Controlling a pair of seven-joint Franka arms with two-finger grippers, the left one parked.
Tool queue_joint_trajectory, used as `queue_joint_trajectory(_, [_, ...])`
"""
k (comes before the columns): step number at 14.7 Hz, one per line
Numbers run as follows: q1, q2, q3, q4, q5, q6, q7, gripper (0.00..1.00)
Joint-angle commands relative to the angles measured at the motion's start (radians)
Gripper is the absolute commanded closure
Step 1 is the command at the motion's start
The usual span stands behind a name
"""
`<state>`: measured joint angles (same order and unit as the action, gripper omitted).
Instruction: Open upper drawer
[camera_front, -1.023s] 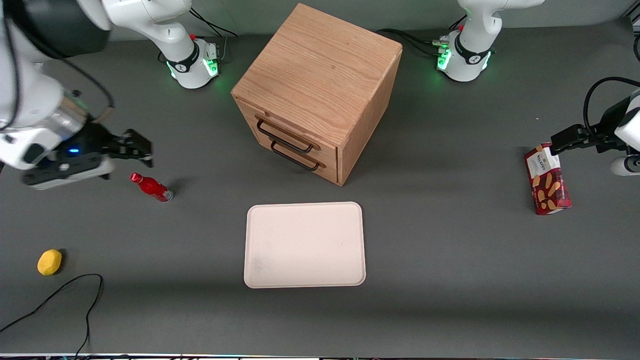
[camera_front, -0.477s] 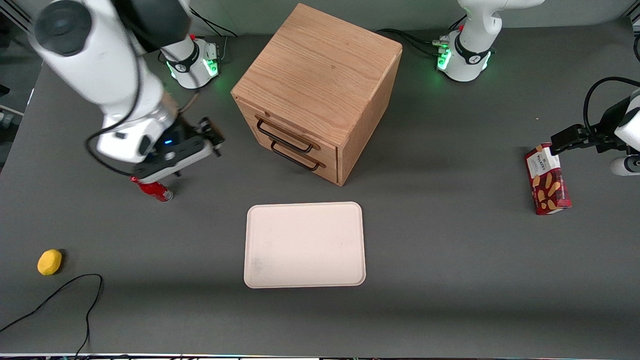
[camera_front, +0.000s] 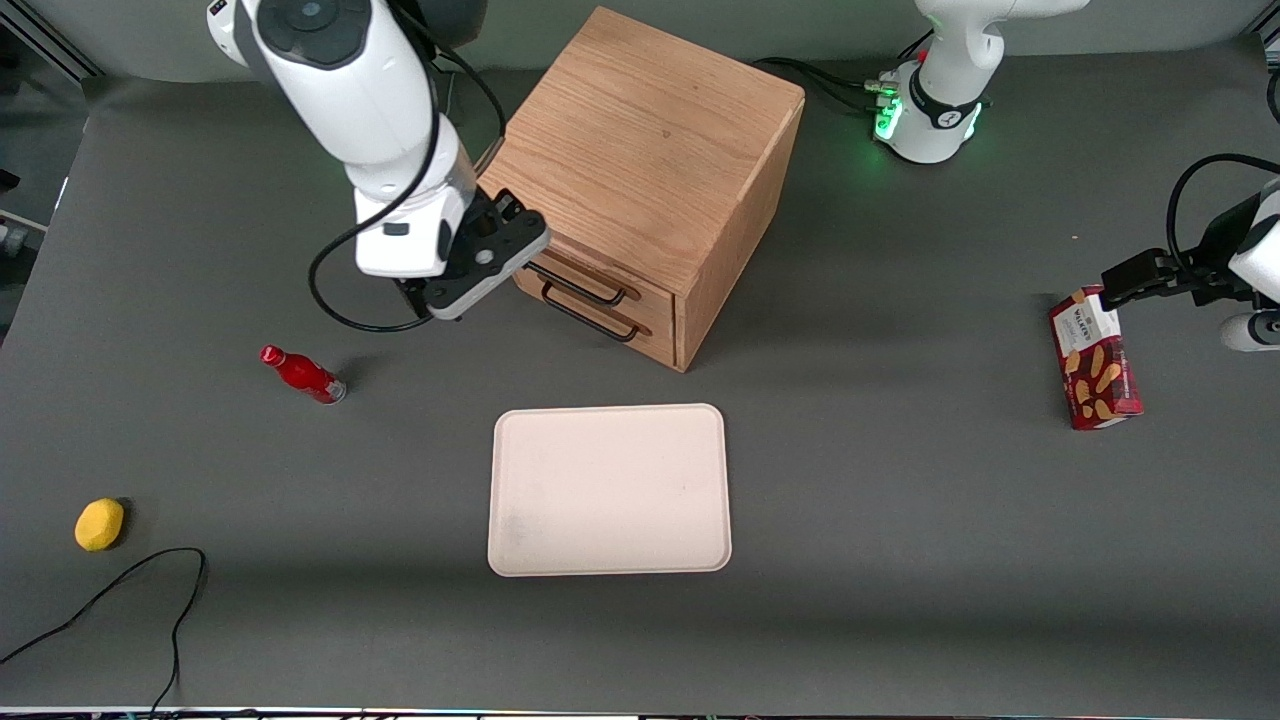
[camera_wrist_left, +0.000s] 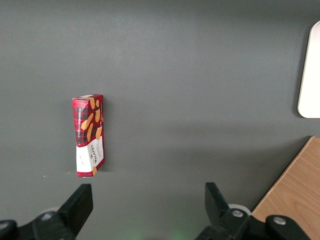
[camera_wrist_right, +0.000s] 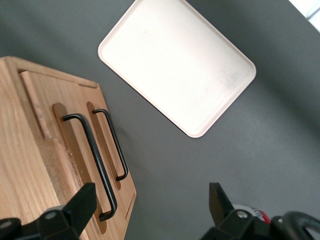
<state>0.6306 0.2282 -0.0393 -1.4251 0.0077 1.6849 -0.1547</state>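
Jaws: gripper (camera_wrist_right: 150, 207) is hanging with its jaws spread wide, gripping nothing, just in front of the cabinet's drawer face
Upper drawer (camera_front: 590, 272): sitting shut, topmost in the oak cabinet (camera_front: 650, 150), black handle (camera_wrist_right: 92, 160) untouched
Lower drawer (camera_front: 610, 320): sitting shut beneath it
Tray (camera_front: 610, 490): lying on the bench (camera_front: 900, 500), nearer the front camera than the cabinet

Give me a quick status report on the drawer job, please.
End effector open, in front of the cabinet, nothing held. Upper drawer closed, handle not gripped. Nothing blocking the handle.
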Motion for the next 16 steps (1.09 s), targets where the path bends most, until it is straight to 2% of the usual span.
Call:
queue_joint_trajectory(1, [0.026,0.037,-0.011,0.029,0.005,-0.014,-0.106,0.0])
queue_joint_trajectory(5, [0.038,0.052,-0.011,0.025,0.044,-0.014,-0.123,0.0])
queue_joint_trajectory(7, [0.038,0.052,-0.013,0.02,0.049,-0.016,-0.187,0.0])
queue_joint_trajectory(13, [0.035,0.052,-0.016,0.018,0.119,-0.042,-0.296,0.0])
queue_joint_trajectory(16, [0.032,0.052,-0.017,0.015,0.12,-0.047,-0.321,0.0])
